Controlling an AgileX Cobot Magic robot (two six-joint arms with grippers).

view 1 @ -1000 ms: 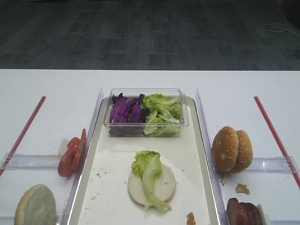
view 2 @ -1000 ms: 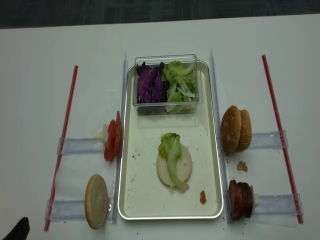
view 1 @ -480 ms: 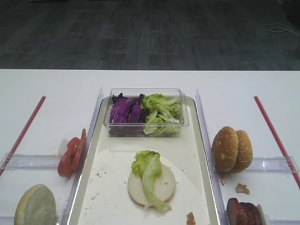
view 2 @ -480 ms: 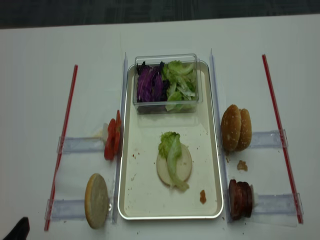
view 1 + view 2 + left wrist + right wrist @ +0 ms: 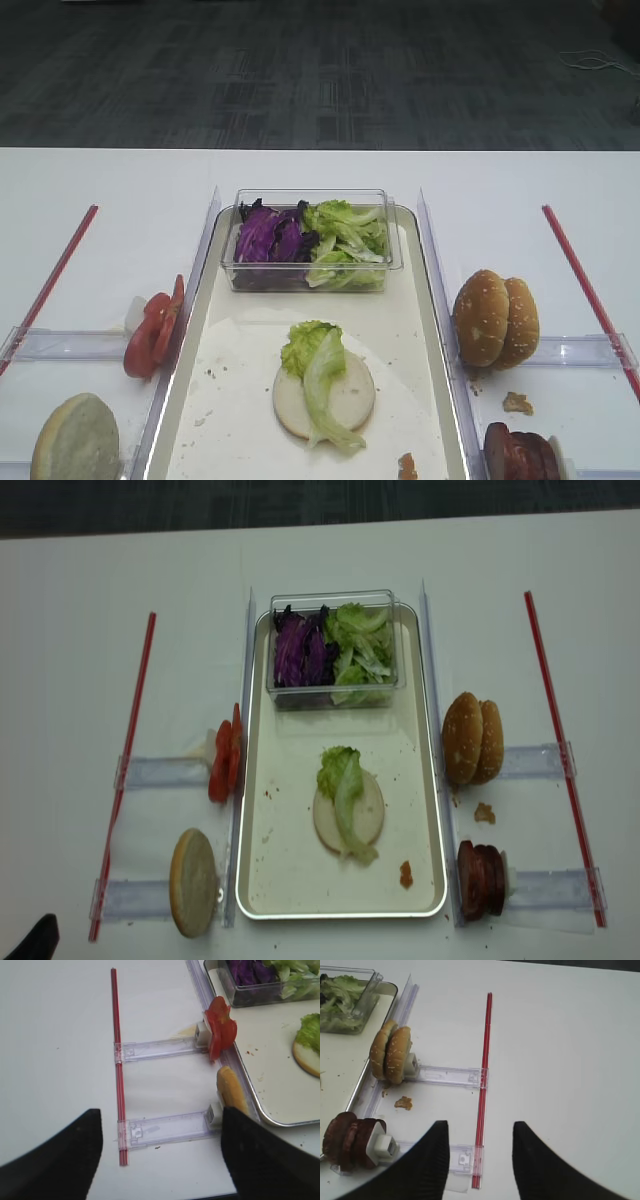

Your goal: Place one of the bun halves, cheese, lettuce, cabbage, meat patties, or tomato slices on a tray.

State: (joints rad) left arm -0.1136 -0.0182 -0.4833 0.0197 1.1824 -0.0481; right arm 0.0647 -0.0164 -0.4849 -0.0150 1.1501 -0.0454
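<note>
On the cream tray [image 5: 432, 300] lies a pale bun half [image 5: 352, 402] with a lettuce strip [image 5: 322, 368] draped over it. The clear tub at the tray's far end holds purple cabbage [image 5: 268, 240] and more lettuce [image 5: 347, 242]. Right of the tray, sesame bun halves [image 5: 390, 1055] and meat patties [image 5: 347, 1140] stand on edge in clear holders. On the left are tomato slices [image 5: 220, 1030] and another bun half [image 5: 231, 1091]. My right gripper [image 5: 479, 1127] is open and empty over the table, right of the patties. My left gripper [image 5: 160, 1112] is wide open, left of that bun. No cheese shows.
A red strip [image 5: 585, 290] runs along the table on the far right and another [image 5: 50, 285] on the far left. Clear plastic rails [image 5: 428, 240] flank the tray. Crumbs [image 5: 517, 402] lie beside the patties. The table's far edge meets dark carpet.
</note>
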